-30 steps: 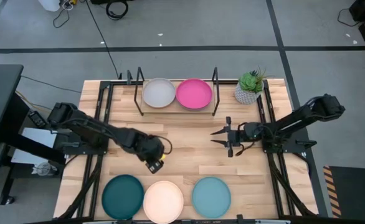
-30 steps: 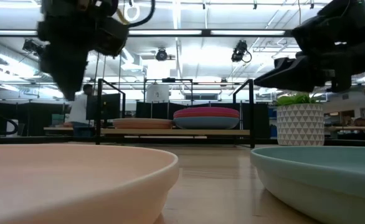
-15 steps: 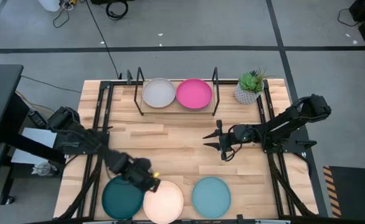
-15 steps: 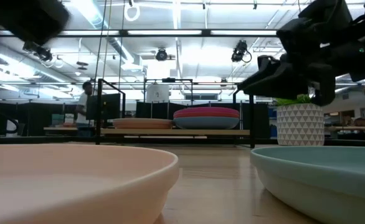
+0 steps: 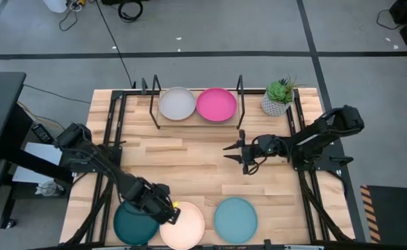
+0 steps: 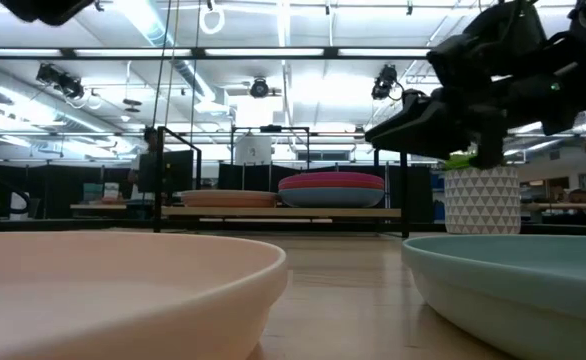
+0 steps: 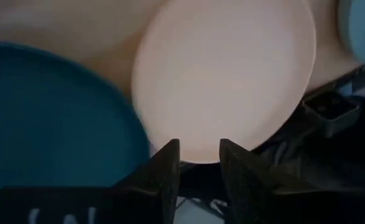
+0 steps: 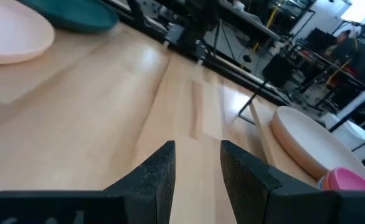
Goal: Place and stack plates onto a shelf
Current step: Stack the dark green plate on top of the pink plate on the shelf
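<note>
Three plates lie along the table's near edge: dark teal (image 5: 133, 222), cream (image 5: 184, 225) and light blue (image 5: 235, 219). The shelf (image 6: 273, 212) at the far edge carries two stacks, one topped by a grey plate (image 5: 177, 103), the other by a pink plate (image 5: 216, 104). My left gripper (image 5: 167, 210) is open, pointing down over the cream plate's left rim (image 7: 195, 155), beside the teal plate (image 7: 52, 124); the rim shows between its fingers. My right gripper (image 5: 233, 149) is open and empty, level above the table's middle, pointing toward the table's left.
A potted plant (image 5: 278, 97) stands right of the shelf at the far right corner. Bare wood (image 5: 189, 163) stretches between the shelf and the near row of plates. Black frame rails (image 5: 113, 139) run along both table sides.
My left gripper has swung from the table's middle toward the near edge and is now over the gap between the teal and cream plates. My right gripper has drifted toward the table's left. No plate has moved.
</note>
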Tool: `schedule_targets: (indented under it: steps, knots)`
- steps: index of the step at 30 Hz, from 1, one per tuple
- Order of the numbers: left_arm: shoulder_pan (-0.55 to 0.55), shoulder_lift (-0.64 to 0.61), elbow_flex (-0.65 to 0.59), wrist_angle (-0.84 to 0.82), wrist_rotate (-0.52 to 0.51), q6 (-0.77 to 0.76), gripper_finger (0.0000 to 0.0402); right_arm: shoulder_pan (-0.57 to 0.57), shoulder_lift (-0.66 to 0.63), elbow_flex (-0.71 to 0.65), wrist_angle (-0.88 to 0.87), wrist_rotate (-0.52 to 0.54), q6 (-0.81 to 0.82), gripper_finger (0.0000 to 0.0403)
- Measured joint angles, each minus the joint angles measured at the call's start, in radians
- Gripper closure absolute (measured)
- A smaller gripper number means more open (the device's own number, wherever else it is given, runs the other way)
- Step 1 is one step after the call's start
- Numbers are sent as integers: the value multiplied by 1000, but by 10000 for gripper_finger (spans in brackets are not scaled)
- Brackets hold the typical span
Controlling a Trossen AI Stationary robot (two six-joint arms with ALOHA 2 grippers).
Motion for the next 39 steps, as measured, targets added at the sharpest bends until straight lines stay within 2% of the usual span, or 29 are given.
schedule_targets:
  steps: [7,13,15,20,23,33,39]
  knots:
    - [-45,78,9,-95,146,42,283,-14,2,0,10,-73,-28,270]
    - [-39,79,16,-249,147,133,283,-16,8,0,21,-79,-34,270]
    - [-38,78,19,-316,126,188,283,-15,11,-1,11,-79,-34,270]
    - [-43,93,18,-445,-19,392,283,-15,17,0,16,-79,-15,270]
    - [-35,96,18,-434,-80,541,283,-14,17,0,8,-79,13,270]
    - [-16,160,18,-487,-137,862,283,18,17,-1,-40,-80,79,270]
    - [-10,163,-21,-475,-118,933,283,46,17,-1,-77,-80,128,270]
